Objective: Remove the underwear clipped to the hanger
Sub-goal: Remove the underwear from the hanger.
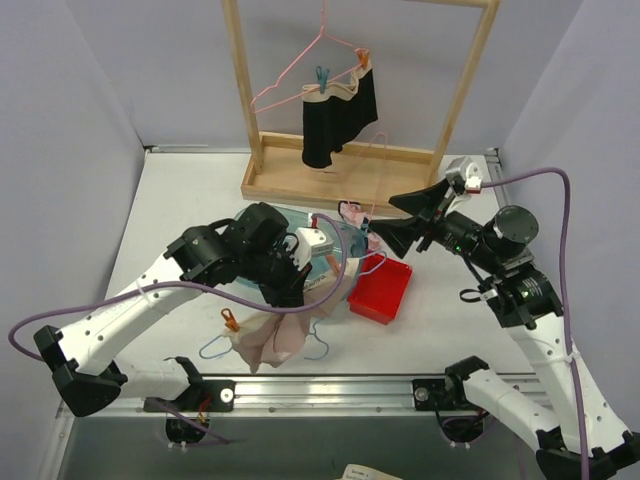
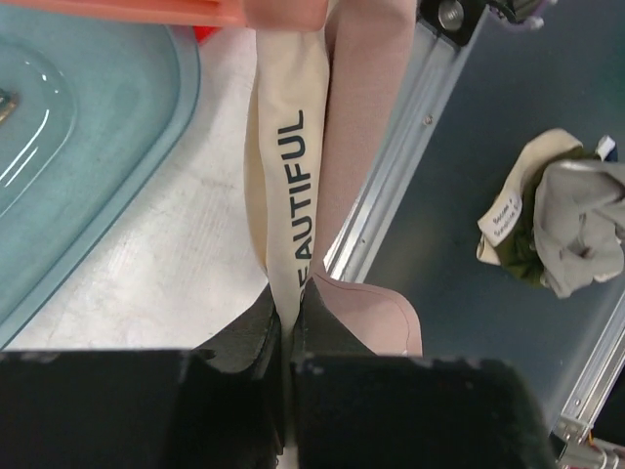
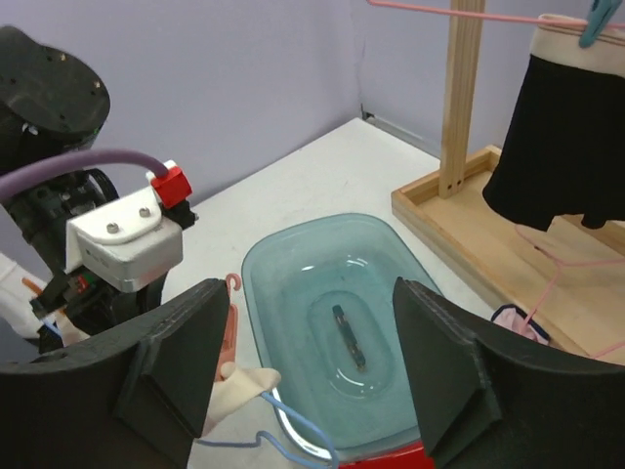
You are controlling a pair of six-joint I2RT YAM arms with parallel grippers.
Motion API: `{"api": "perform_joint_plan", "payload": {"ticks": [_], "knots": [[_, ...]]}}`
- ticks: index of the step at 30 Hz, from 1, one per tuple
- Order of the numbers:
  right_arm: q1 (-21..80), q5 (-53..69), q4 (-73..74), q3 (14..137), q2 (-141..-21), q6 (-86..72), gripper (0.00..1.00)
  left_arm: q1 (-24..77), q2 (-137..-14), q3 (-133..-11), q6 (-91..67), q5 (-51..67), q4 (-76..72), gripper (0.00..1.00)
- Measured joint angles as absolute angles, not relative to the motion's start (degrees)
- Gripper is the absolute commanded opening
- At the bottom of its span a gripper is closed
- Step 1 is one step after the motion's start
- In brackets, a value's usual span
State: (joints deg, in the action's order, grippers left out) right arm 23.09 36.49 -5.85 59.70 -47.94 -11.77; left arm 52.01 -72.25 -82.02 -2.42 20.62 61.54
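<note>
From above, the black briefs (image 1: pixel 338 120) are seen clipped to the pink hanger (image 1: pixel 300 75) on the wooden rack (image 1: pixel 245 100), by a blue peg (image 1: pixel 322 78) and an orange one (image 1: pixel 362 58). The pink briefs (image 1: pixel 265 340) hang from the left gripper (image 1: pixel 290 288) over the near table edge, beside a red bin (image 1: pixel 395 265). The right gripper (image 1: pixel 382 218) is held above the teal tray (image 1: pixel 335 262), well short of the rack.

In the left wrist view, the left gripper (image 2: pixel 290 303) is clenched on the pink briefs (image 2: pixel 361 147) at a cream band printed with dark letters (only part of the word shows). The tray (image 2: pixel 117 147) lies to one side.

In the right wrist view, the right gripper (image 3: pixel 311 322) is spread wide, with nothing between its fingers. The tray (image 3: pixel 254 274) is below it, and the black briefs (image 3: pixel 557 147) are seen up to the right on the hanger (image 3: pixel 439 10), a blue peg (image 3: pixel 596 24) at the waistband.

The step in hand is judged to be the holding up of the pink briefs for the right gripper to work on, with the black pair yet to be unclipped. For the next move, a grasp by the right gripper while the left keeps its hold is called for. The right gripper would then have to be raised and carried to the rack, so that the black cloth can be taken below the pegs and pulled free without the hanger being dragged off.
</note>
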Motion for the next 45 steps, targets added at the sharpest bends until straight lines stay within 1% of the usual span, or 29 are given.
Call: {"api": "perform_joint_plan", "payload": {"ticks": [2, 6, 9, 13, 17, 21, 28, 37, 40, 42, 43, 44, 45], "knots": [[23.6, 38.4, -4.1, 60.7, -49.0, -9.6, 0.74, 52.0, -71.8, -82.0, -0.8, 22.0, 63.0, 0.02], [25.4, 40.2, 1.3, 61.3, -52.4, -5.6, 0.86, 52.1, -70.7, -82.0, 1.6, 24.4, 65.0, 0.03], [25.6, 43.0, 4.4, 61.3, -56.1, -3.9, 0.89, 52.8, -69.7, -82.0, 2.5, 25.7, 65.5, 0.03], [26.2, 48.9, 6.4, 61.3, -60.0, -2.7, 0.90, 55.8, -69.3, -82.0, 3.2, 25.8, 66.1, 0.03], [27.2, 53.5, 7.7, 61.3, -60.8, -2.5, 0.95, 58.1, -69.4, -82.0, 3.6, 25.4, 66.8, 0.03], [27.6, 57.5, 7.7, 61.3, -60.4, -2.6, 1.00, 58.2, -69.3, -80.8, 3.6, 24.4, 66.9, 0.03], [28.8, 62.0, 7.3, 61.3, -59.6, -3.5, 1.00, 59.0, -68.6, -79.0, 3.5, 22.3, 67.2, 0.03], [36.9, 63.2, 6.7, 61.3, -62.8, -4.5, 1.00, 59.2, -68.3, -79.0, 3.5, 21.8, 67.1, 0.03], [39.2, 62.9, 6.7, 61.3, -64.5, -4.5, 1.00, 59.2, -68.9, -79.0, 3.5, 21.8, 67.1, 0.03], [40.1, 62.5, 6.7, 61.3, -65.1, -4.4, 0.92, 59.2, -69.2, -79.0, 3.6, 21.8, 67.1, 0.03], [40.2, 62.3, 6.7, 61.3, -65.3, -4.4, 0.88, 59.2, -69.3, -79.0, 3.6, 21.8, 67.1, 0.03], [40.2, 62.3, 6.7, 61.3, -65.5, -4.4, 0.76, 59.2, -69.3, -79.0, 3.6, 21.8, 67.1, 0.02], [40.2, 62.2, 6.7, 61.3, -65.7, -4.3, 0.70, 59.2, -69.3, -79.0, 3.6, 21.8, 67.2, 0.03]]}}
